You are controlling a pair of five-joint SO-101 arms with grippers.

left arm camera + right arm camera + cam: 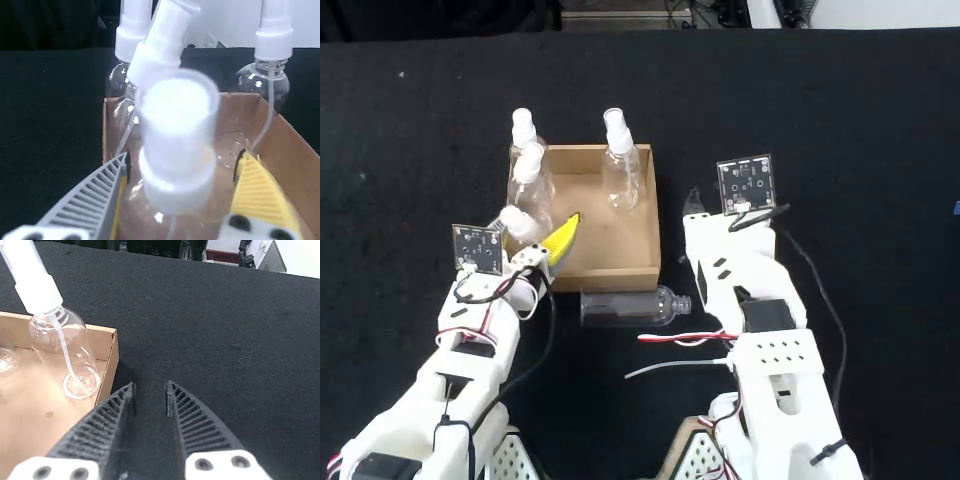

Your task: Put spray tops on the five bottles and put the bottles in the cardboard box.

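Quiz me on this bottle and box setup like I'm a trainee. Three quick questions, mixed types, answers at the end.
1. True or false: the lying bottle on the table in front of the cardboard box wears a spray top.
2. Multiple choice: the right claw is A) open over the table beside the box, B) shut on a bottle, C) inside the box.
3. Count: how many bottles with spray tops are there in the high view?

Key: 1 false, its neck is bare. 2 A. 3 four; the left claw grips one capped bottle at the box.
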